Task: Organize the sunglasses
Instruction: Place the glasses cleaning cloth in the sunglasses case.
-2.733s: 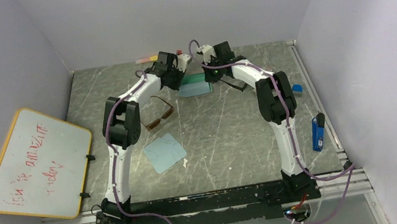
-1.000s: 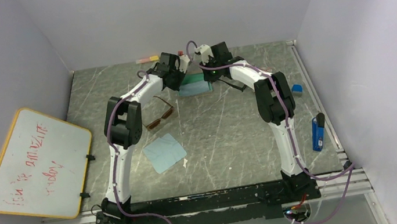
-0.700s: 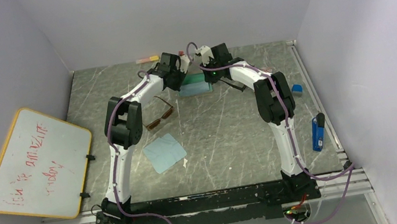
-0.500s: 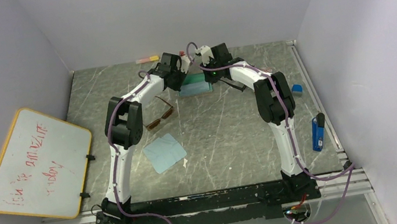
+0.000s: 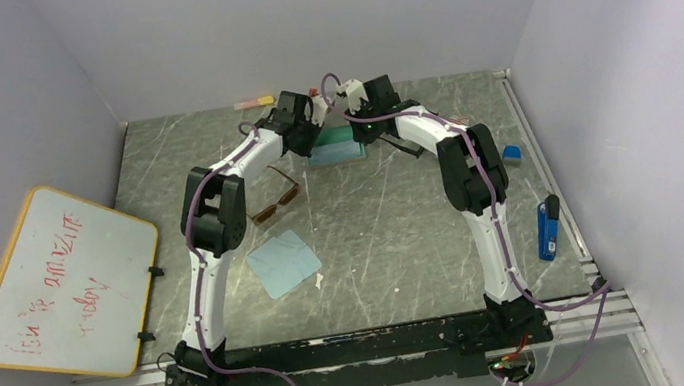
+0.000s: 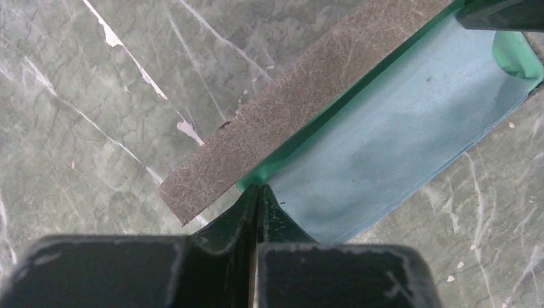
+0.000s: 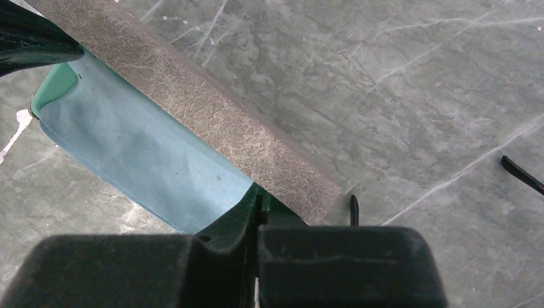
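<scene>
Both arms work at the middle of the far edge of the worktop (image 5: 395, 236).

- **Left gripper** (image 6: 256, 192): clenched on the green-edged mouth of the glasses case (image 6: 301, 109), at one end.
- **Right gripper** (image 7: 260, 200): clenched likewise on the opposite end.
- **Case:** its grey-brown outer wall stands away from the pale blue inside, so the mouth appears held open.
- **Change over the last few seconds:** both grippers have barely moved. Nothing else has shifted.
- **Amber sunglasses** (image 5: 275, 194): unmoved, left of centre beside the left arm. A light-blue cloth (image 5: 284, 263) lies nearer the bases.
- **Black sunglasses** (image 7: 510, 165): near the case on the right arm's side, partly hidden.

Judgement: preparation only; neither pair is stowed yet.
</scene>
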`<move>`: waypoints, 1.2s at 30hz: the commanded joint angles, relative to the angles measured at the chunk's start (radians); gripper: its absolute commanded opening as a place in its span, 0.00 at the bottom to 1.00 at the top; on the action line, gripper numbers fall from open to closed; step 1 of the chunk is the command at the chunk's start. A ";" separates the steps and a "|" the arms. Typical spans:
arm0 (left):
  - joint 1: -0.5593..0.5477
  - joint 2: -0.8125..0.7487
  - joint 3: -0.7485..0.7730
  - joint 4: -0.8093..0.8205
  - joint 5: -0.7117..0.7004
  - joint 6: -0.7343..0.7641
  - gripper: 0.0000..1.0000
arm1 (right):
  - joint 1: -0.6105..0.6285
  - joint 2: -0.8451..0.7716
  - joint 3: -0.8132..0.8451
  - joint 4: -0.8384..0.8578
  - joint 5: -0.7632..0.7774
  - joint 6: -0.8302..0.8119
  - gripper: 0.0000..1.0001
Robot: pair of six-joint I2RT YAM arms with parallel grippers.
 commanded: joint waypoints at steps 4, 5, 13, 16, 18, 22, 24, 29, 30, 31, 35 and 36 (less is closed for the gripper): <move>-0.006 -0.013 0.017 0.034 -0.011 0.013 0.05 | 0.002 -0.008 0.002 0.040 0.017 0.012 0.00; -0.005 -0.016 0.013 0.037 -0.011 0.012 0.05 | 0.003 -0.008 0.000 0.041 0.018 0.013 0.00; -0.006 -0.021 0.004 0.044 -0.021 0.011 0.05 | 0.002 -0.011 -0.002 0.053 0.021 0.024 0.00; -0.008 -0.024 0.002 0.047 -0.027 0.011 0.05 | 0.005 -0.011 -0.007 0.056 0.025 0.021 0.00; -0.008 -0.027 0.000 0.049 -0.032 0.011 0.05 | 0.007 -0.013 -0.010 0.060 0.026 0.021 0.00; -0.008 -0.030 -0.003 0.050 -0.030 0.011 0.05 | 0.008 -0.014 -0.009 0.063 0.029 0.022 0.00; -0.008 -0.028 -0.001 0.049 -0.029 0.011 0.05 | 0.007 -0.012 -0.003 0.059 0.030 0.022 0.00; -0.008 -0.024 -0.002 0.044 -0.022 0.015 0.05 | 0.008 -0.011 -0.003 0.052 0.024 0.019 0.00; -0.008 -0.024 -0.004 0.044 -0.021 0.015 0.05 | 0.007 -0.011 -0.005 0.050 0.024 0.017 0.00; -0.008 -0.025 -0.006 0.045 -0.021 0.016 0.05 | 0.008 -0.011 -0.005 0.048 0.024 0.016 0.00; -0.008 -0.032 -0.016 0.048 -0.019 0.017 0.05 | 0.008 -0.016 -0.011 0.044 0.018 0.009 0.04; -0.008 -0.034 -0.018 0.050 -0.018 0.017 0.06 | 0.007 -0.018 -0.015 0.044 0.018 0.009 0.06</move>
